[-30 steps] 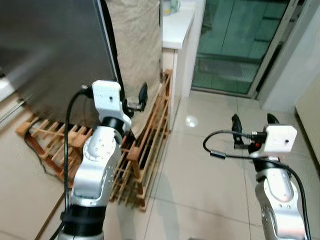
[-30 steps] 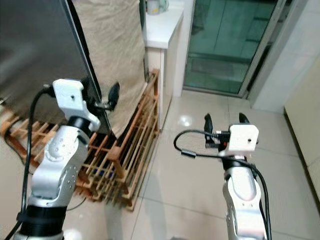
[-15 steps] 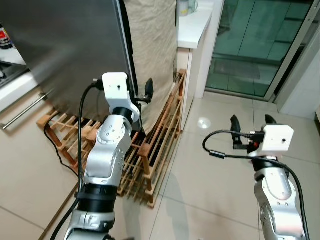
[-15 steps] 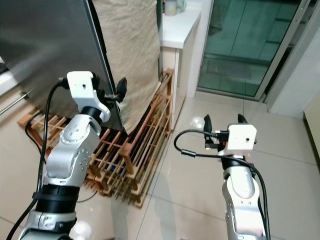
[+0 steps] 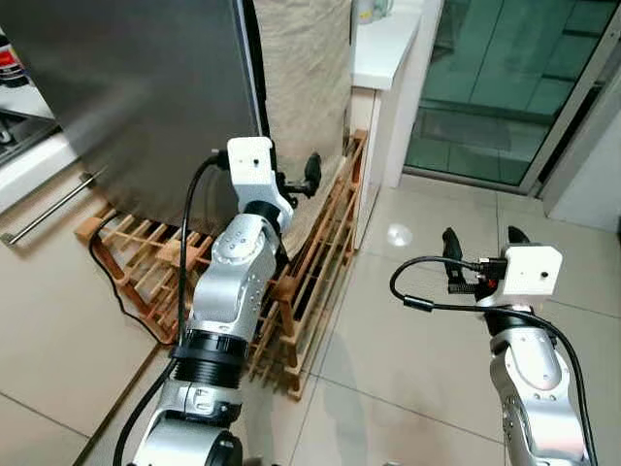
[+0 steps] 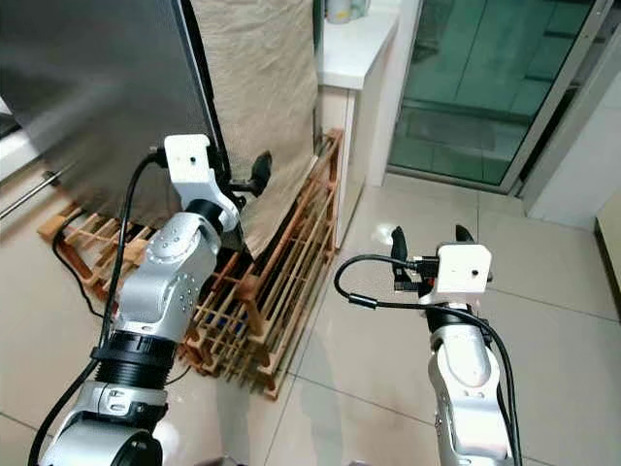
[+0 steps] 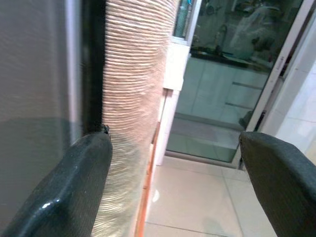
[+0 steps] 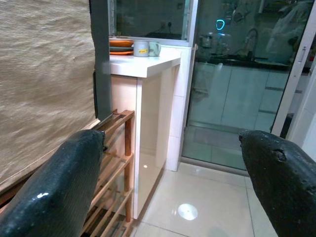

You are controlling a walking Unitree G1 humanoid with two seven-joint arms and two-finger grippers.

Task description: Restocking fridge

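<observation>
The fridge (image 5: pixel 126 87) has a grey steel door at the upper left, and a beige woven cloth (image 5: pixel 301 78) hangs down its side. My left gripper (image 5: pixel 296 181) is raised at the fridge's front corner, level with the cloth. It is open and holds nothing. In the left wrist view its fingers (image 7: pixel 74 192) stand wide apart, one before the dark seam between door and cloth. My right gripper (image 5: pixel 481 241) hovers over the tiled floor to the right, open and empty, well apart from the fridge.
A wooden slatted rack (image 5: pixel 310 262) lies under and beside the fridge, with a black cable (image 5: pixel 116 282) beside it. A white counter (image 5: pixel 383 44) behind holds a mug (image 8: pixel 141 48) and orange plates (image 8: pixel 121 43). Glass sliding doors (image 5: pixel 505 78) close the back. Open floor tiles (image 5: pixel 388 340) lie ahead.
The whole picture has shifted, so the camera has moved; the fridge now sits a little further right. Both grippers keep the same open pose.
</observation>
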